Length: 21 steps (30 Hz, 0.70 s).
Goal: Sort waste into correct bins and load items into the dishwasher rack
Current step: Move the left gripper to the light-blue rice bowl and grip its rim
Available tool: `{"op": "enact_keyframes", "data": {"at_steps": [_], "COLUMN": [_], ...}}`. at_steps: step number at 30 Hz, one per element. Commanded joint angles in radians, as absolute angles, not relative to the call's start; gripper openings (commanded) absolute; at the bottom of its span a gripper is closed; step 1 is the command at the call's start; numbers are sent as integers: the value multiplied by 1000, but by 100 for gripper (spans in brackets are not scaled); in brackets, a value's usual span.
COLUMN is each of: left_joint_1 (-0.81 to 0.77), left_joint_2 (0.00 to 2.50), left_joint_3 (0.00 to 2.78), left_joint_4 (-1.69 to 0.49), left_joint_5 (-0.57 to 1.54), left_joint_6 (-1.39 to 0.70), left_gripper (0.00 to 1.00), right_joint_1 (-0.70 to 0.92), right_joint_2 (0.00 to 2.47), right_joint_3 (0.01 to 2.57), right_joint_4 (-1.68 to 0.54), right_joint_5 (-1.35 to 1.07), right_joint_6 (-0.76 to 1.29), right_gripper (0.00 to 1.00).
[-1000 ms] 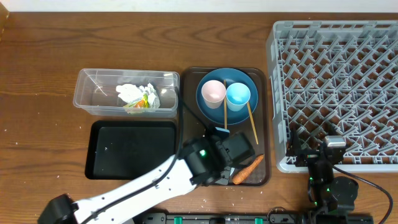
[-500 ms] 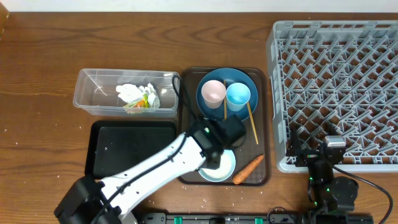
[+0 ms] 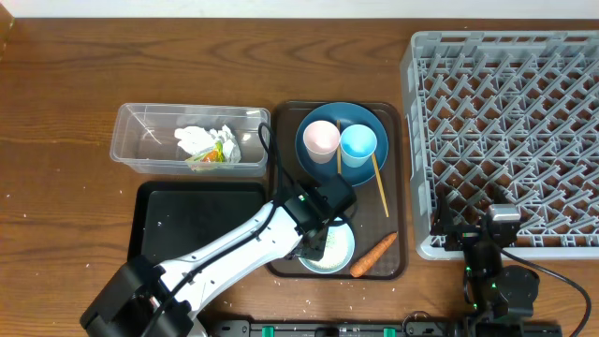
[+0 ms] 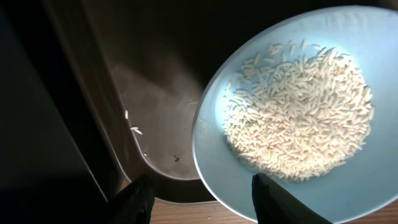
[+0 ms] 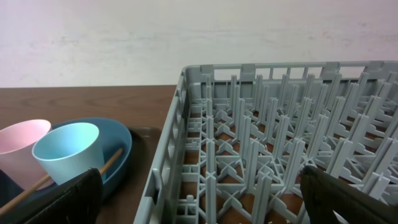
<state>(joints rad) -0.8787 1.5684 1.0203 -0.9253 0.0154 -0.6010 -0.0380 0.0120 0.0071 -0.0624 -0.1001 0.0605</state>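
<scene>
Left claw (image 4: 202, 200) stands apart astride the light-blue bowl (image 4: 208, 155) rim, seemingly to tip out its rice (image 4: 298, 118); right claw (image 5: 199, 199) gapes, idle.

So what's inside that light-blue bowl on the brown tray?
The light-blue bowl holds a heap of loose white rice grains; a few stray grains lie outside it on the brown tray. What lies beneath the rice is covered.

**A:** Large grey plastic dishwasher rack (image 5: 261, 143) of upright pegs fills the right!

**B:** And on the left, a small pink cup (image 5: 18, 149) beside a small light-blue cup (image 5: 67, 155) on the round blue plate (image 5: 122, 154), with a thin wooden chopstick (image 5: 107, 163) alongside.
</scene>
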Motion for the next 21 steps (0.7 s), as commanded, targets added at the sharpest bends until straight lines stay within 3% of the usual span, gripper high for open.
{"op": "enact_keyframes", "data": {"at_steps": [1,7,11,14,21], "left_joint_1": [-875,-875,-875,-873,-873], "left_joint_2": [1577,1577,1576,1576,1575], "left_joint_3": [991,880,871,878,881], "left_joint_4": [-897,-779,-767,-759,-760], "left_joint_5": [19,19,7,-57,-256], "left_joint_6": [-595,-633,-633,-633,-633], "left_gripper": [53,52,40,34,33], "right_joint_1": [-42,-42,-42,-42,-42], "right_joint_2": [7,7,7,7,7], "right_joint_3": [6,6,6,6,6], "right_joint_4": [-64,-65,-64,-64,-64], "right_joint_5": [-101,-101,-101,-102,-101], "right_joint_6": [63,63,63,63,63], "right_gripper": [99,99,99,99,99]}}
